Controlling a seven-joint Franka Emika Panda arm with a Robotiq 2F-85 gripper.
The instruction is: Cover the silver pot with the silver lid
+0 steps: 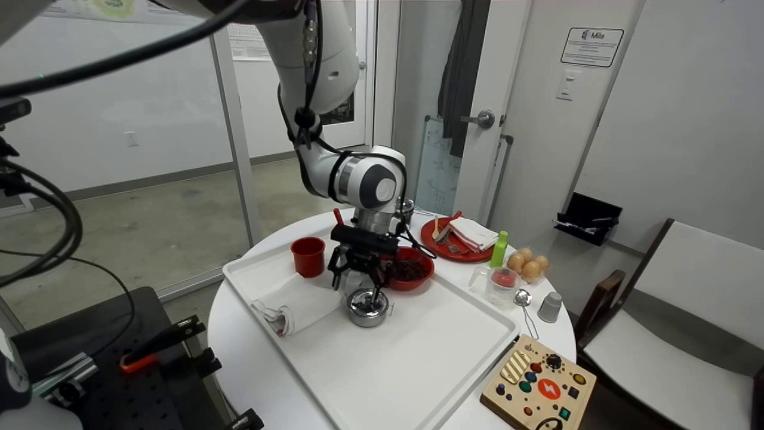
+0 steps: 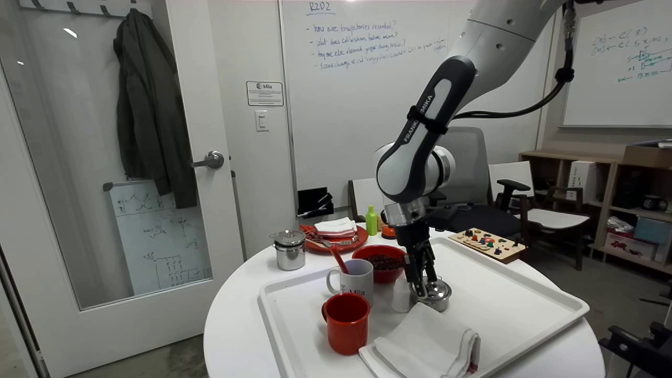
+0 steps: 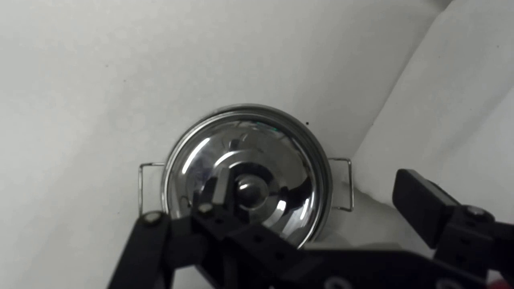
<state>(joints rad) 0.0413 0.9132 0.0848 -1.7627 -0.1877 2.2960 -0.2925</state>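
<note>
The silver lid [image 1: 361, 303] lies on the silver pot [image 1: 368, 321] on the white tray; both also show in an exterior view, the lid [image 2: 441, 289] and the pot [image 2: 439, 304]. In the wrist view the lid [image 3: 277, 160] looks seated inside the rim of the pot [image 3: 327, 180], whose wire handles stick out both sides. My gripper [image 3: 321, 196] is open and empty. One finger is over the lid just beside its knob; the other is out beyond the pot's handle, near the white cloth. The gripper also shows in both exterior views [image 1: 357, 288] [image 2: 426, 286].
A folded white cloth [image 1: 304, 304] and a white shaker [image 2: 401, 295] stand close to the pot. A red bowl [image 2: 386, 268], a white mug [image 2: 358, 278] and a red cup [image 2: 346, 325] are on the tray [image 1: 412, 364]. A taller metal pot [image 2: 290, 254] stands off the tray.
</note>
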